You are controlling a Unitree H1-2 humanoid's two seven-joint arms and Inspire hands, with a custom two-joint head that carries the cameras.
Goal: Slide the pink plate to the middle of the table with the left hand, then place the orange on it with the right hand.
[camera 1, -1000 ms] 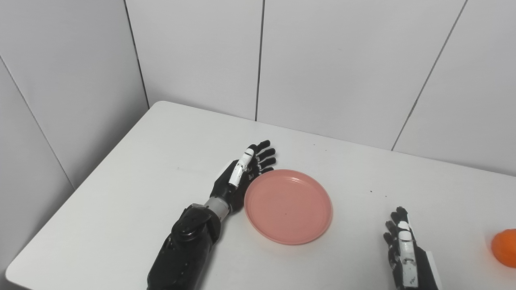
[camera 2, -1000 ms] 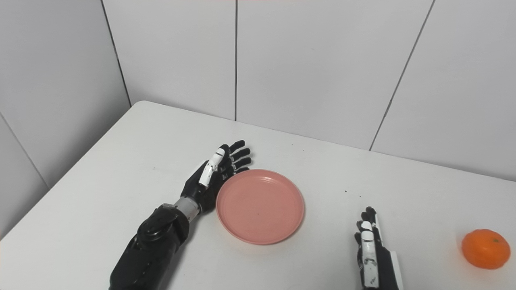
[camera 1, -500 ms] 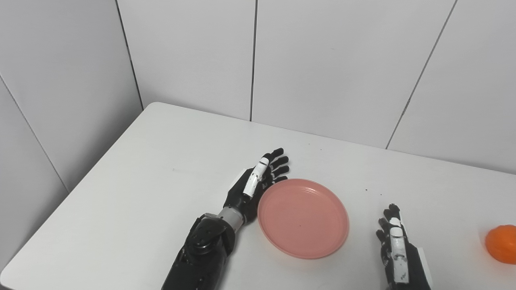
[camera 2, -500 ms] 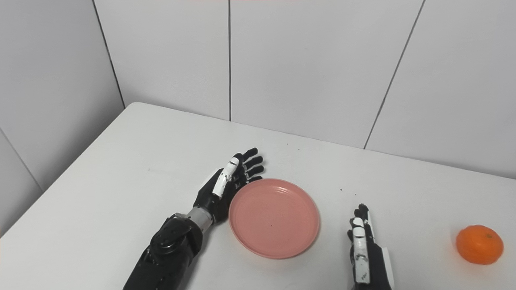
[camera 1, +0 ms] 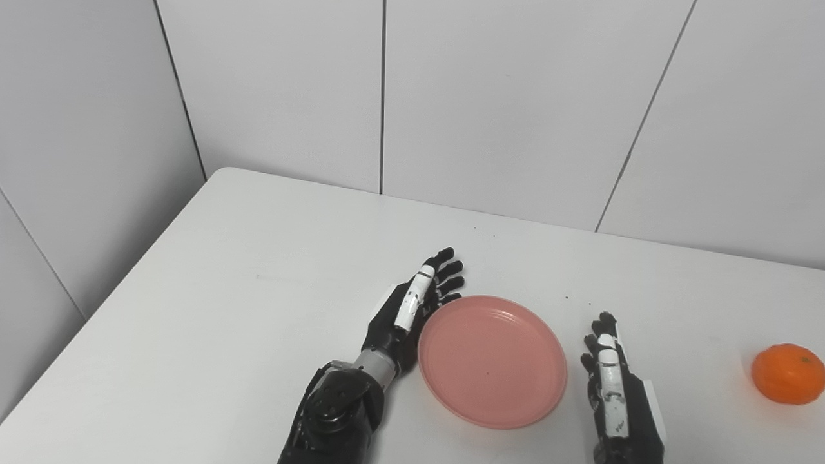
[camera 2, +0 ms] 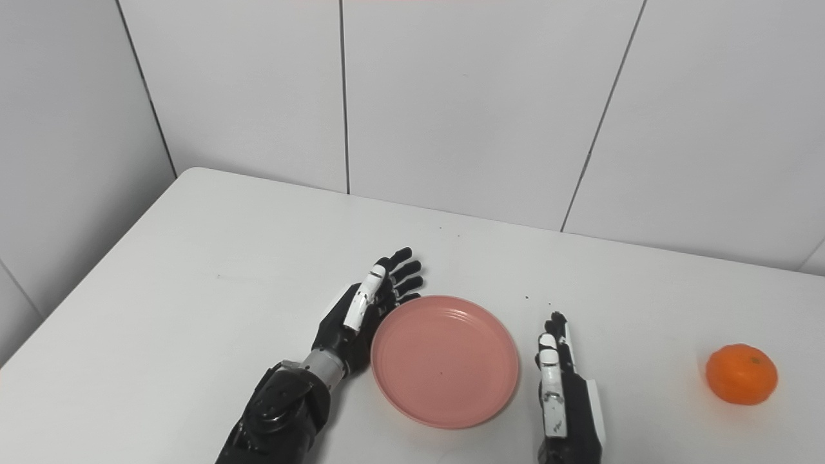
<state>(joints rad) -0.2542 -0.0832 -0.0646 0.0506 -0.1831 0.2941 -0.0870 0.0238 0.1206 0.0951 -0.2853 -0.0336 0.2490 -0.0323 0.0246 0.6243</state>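
The pink plate (camera 1: 493,359) lies flat and empty on the white table (camera 1: 258,303). My left hand (camera 1: 411,308) is open, fingers straight, its side against the plate's left rim; it also shows in the right eye view (camera 2: 367,311). My right hand (camera 1: 612,386) is open, fingers straight, on edge just right of the plate, holding nothing. The orange (camera 1: 787,374) sits alone on the table far to the right, well apart from my right hand; it shows whole in the right eye view (camera 2: 740,374).
The table's left edge runs diagonally from the far corner (camera 1: 219,173) toward the near left. Grey panel walls (camera 1: 515,96) stand close behind the table's far edge. A few small dark specks (camera 1: 567,298) lie beyond the plate.
The camera has turned to the right, so the whole scene shifts left. My left hand has pushed the plate to the right across the table, closer to my right hand. The orange has not moved.
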